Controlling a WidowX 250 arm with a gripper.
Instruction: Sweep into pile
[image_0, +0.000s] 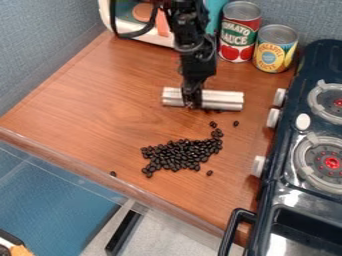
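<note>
Silver bar (225, 100) clamped in end effector (193, 102); dark beans (179, 154) on counter (100, 100); red can (235, 42), yellow can (272, 54) lidded.

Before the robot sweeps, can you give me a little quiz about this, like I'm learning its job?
1. True or false: every small, dark oval bean is in the pile.
2. Which stands beside the red-and-green metal can? A) a white plate B) a yellow-and-blue metal can C) a wooden spoon
3. Fill in: the long, ridged metal bar at the black gripper is coloured ____.
Key: 1 false; 2 B; 3 silver
</note>
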